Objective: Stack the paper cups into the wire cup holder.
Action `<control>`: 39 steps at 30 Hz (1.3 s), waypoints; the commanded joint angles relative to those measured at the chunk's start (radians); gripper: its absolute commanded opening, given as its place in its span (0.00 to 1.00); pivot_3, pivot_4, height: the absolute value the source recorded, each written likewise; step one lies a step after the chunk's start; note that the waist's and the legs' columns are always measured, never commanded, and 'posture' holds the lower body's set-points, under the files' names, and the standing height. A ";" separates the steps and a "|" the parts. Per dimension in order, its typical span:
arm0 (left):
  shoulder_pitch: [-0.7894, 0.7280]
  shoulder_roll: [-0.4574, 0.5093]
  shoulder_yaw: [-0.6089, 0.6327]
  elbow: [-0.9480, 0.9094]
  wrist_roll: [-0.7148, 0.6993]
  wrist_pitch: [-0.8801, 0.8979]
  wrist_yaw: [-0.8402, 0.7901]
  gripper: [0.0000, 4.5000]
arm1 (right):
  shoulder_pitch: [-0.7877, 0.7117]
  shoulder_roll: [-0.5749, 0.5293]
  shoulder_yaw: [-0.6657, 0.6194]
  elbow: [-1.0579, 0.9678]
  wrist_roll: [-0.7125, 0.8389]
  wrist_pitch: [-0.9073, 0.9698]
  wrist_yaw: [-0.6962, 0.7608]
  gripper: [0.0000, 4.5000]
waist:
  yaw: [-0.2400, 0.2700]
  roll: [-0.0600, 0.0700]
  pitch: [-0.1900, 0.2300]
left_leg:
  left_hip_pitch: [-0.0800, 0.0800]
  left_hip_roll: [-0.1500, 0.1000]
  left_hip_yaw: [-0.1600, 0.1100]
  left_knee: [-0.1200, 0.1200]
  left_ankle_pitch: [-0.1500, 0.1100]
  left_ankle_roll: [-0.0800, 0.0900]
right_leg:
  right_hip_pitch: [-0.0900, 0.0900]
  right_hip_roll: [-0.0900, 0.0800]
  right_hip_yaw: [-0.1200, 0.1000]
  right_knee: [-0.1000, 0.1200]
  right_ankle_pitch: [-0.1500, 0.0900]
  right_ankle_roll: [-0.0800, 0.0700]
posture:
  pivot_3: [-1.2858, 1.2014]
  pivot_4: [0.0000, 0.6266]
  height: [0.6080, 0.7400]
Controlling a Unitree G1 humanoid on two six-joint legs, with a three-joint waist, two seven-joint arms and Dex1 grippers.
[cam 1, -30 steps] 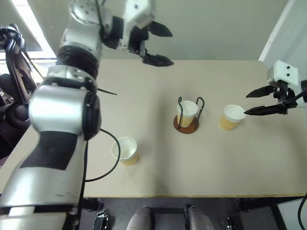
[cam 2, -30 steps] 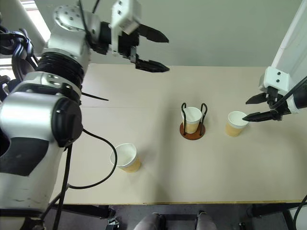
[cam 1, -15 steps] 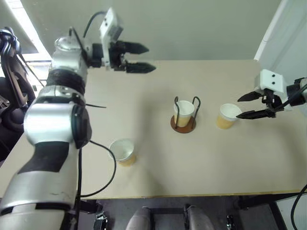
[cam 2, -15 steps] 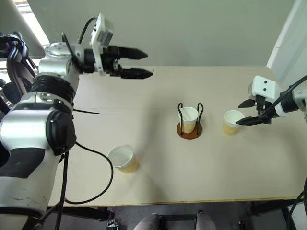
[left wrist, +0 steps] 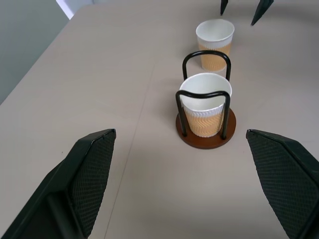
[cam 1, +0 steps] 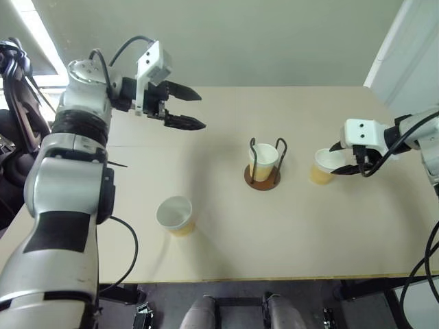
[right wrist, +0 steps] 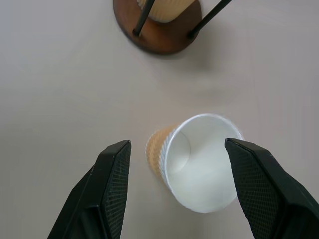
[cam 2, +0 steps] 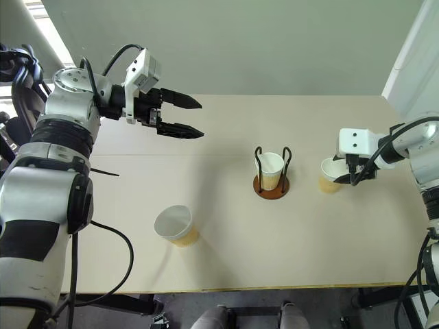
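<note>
Hovering at the right of the frame, the right gripper (right wrist: 177,191) spreads its black fingers (right wrist: 112,174) wide around an upright yellow-tan paper cup (right wrist: 197,162), which stands on the beige bench (cam 1: 226,240) just right of the rust-brown wire cup holder (cam 1: 264,171). The left gripper (cam 1: 185,108), also wide and empty, hangs well apart at upper left.

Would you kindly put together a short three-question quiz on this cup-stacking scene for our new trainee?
1. True or false: the wire cup holder already holds a paper cup.
2. How many paper cups stand on the table outside the holder?
3. Which is poised over a loose cup: (a) the left gripper or (b) the right gripper?

Key: 1. True. 2. Two: the cup on the right and the cup on the left. 3. (b), fingers open either side of the right cup.
</note>
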 commanded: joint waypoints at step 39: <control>0.213 0.173 -0.354 -0.212 -0.346 -0.034 -0.043 1.00 | -0.203 0.053 0.004 0.055 -0.120 -0.139 0.089 0.01 | -0.005 0.001 0.000 | 0.000 0.009 0.000 -0.001 -0.003 -0.007 | -0.002 0.002 -0.001 -0.001 0.001 -0.008 | 0.52 0.24 1.00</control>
